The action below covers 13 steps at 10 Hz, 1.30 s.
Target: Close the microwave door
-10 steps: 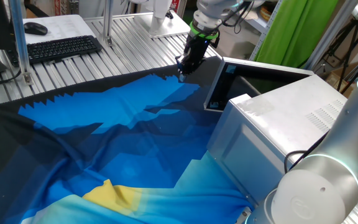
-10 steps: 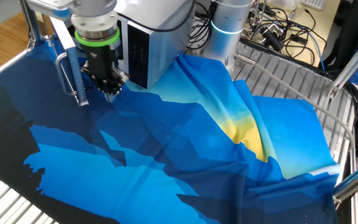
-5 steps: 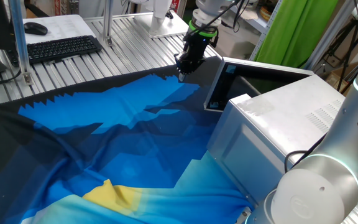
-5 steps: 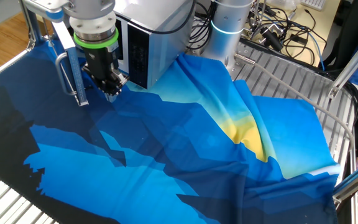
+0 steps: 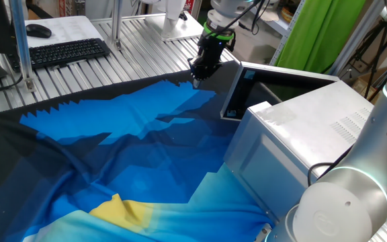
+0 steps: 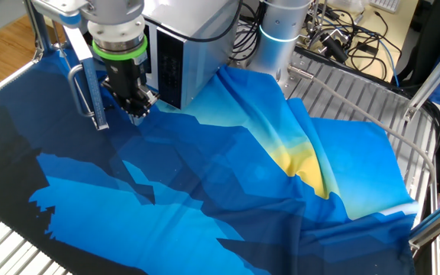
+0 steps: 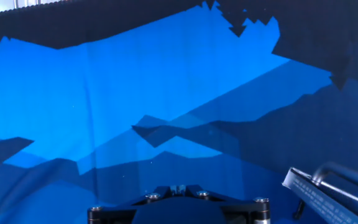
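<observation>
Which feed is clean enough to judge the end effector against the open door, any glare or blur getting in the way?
One fixed view: sharp, evenly lit; the microwave door is dark against the cloth, the end effector beside its far edge. The other fixed view: sharp too, end effector next to the door handle. Hand view: mostly blue cloth; fingertips not shown.

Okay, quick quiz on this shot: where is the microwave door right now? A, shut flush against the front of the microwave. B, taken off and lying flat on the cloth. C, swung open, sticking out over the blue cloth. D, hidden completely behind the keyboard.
C: the microwave door stands swung out from the microwave, upright over the blue cloth, with the gripper just beside its outer edge.
</observation>
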Motion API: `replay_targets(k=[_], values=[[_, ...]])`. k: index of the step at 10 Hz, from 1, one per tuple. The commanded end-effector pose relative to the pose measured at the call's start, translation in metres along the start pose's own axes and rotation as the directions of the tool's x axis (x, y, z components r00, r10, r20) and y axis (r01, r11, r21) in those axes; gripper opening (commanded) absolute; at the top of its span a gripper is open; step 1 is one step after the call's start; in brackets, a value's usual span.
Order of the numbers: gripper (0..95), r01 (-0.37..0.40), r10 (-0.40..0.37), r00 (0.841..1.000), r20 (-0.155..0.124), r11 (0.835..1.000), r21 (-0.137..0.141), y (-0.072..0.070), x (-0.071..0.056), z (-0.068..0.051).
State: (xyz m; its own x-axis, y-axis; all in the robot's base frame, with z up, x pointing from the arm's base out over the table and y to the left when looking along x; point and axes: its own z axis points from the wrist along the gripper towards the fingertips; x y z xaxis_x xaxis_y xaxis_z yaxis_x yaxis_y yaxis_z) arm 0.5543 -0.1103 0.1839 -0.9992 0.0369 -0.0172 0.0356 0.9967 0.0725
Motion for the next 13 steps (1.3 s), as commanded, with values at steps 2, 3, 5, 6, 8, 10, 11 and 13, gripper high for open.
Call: replay_targets(k=[2, 3, 5, 6, 8, 10, 11, 13], values=[[0.0, 0.036, -0.036, 0.999, -0.001, 0.999, 0.015, -0.026, -0.013, -0.005], [0.0, 0.056, -0.056, 0.998, -0.001, 0.998, 0.013, -0.042, -0.019, -0.007], [0.0, 0.049, -0.049, 0.999, 0.007, 0.999, 0.019, -0.053, -0.030, -0.014], [0.0, 0.062, -0.062, 0.998, 0.000, 0.998, 0.019, -0.062, -0.035, -0.021], [0.0, 0.103, -0.103, 0.995, -0.005, 0.994, 0.026, -0.083, -0.035, -0.028], [0.0, 0.123, -0.122, 0.992, -0.014, 0.992, 0.012, -0.099, -0.031, -0.032], [0.0, 0.124, -0.123, 0.992, -0.016, 0.992, 0.010, -0.103, -0.029, -0.036], [0.0, 0.140, -0.140, 0.990, -0.019, 0.990, 0.011, -0.111, -0.023, -0.044]])
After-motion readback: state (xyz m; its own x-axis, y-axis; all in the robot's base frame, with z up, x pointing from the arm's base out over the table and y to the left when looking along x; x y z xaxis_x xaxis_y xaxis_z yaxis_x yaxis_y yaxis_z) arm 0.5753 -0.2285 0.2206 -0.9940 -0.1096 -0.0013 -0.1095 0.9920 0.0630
